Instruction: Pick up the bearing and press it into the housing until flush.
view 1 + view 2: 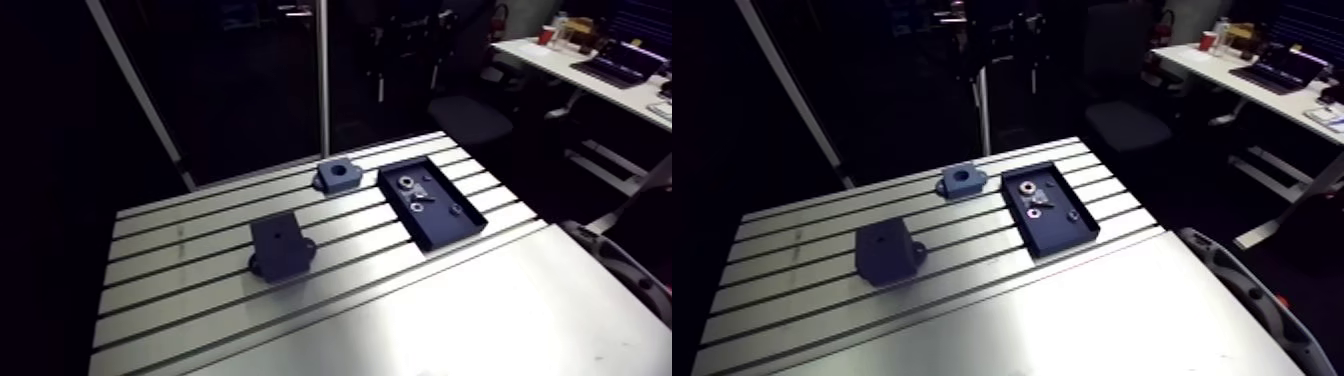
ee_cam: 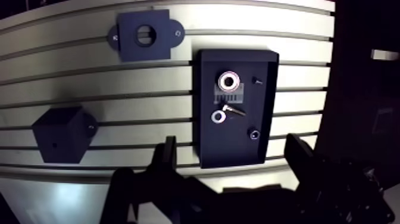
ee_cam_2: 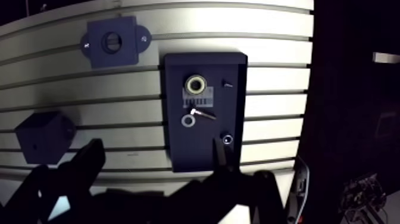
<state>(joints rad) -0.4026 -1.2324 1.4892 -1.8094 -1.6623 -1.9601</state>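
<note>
On slotted table [image 1: 180, 300], tray [image 1: 447, 232], bearing [image 2: 228, 81], housing [image 1: 337, 179]

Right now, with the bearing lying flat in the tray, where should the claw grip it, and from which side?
By its outer rim, across the diameter, coming straight down from above. The bearing lies flat, bore up, on the floor of the tray, whose raised walls likely block a sideways approach. The open claw should probably close clear of the screw and washer lying nearby.
</note>
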